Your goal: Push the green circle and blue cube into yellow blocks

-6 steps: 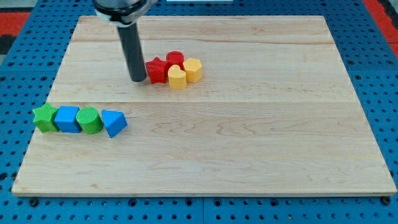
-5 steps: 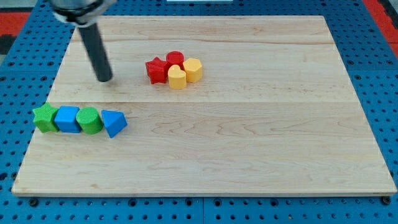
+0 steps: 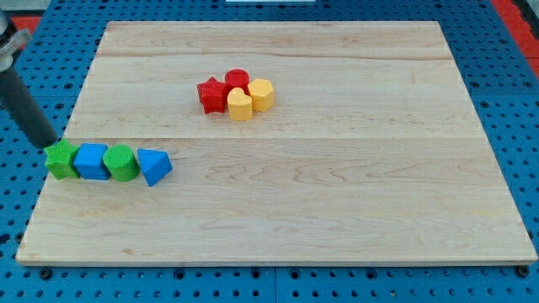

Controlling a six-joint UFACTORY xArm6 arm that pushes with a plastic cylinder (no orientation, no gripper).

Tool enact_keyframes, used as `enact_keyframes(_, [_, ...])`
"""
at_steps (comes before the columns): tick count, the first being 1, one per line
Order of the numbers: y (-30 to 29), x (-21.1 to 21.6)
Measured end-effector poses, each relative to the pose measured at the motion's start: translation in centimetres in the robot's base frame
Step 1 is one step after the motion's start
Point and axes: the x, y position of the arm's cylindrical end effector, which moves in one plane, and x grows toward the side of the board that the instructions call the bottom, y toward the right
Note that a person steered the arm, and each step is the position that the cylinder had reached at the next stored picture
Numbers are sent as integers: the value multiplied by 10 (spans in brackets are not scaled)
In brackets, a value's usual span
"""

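A row of blocks lies at the board's left: a green star (image 3: 59,159), a blue cube (image 3: 90,161), a green circle (image 3: 120,162) and a blue triangle (image 3: 154,166), each touching its neighbour. Two yellow blocks, a heart (image 3: 240,105) and a hexagon-like one (image 3: 262,94), sit above the middle beside a red star (image 3: 211,94) and a red round block (image 3: 237,79). My tip (image 3: 46,143) is at the view's far left, just off the board's left edge, right above the green star.
The wooden board (image 3: 337,168) lies on a blue pegboard table (image 3: 522,126). The board's left edge runs beside my tip.
My tip has swept from beside the red star leftward and down, across the board, to the left edge above the green star. No block has moved.
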Motion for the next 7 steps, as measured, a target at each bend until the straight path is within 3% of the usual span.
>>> enact_keyframes(3, [23,37])
enact_keyframes(5, [122,36])
enact_keyframes(7, [183,20])
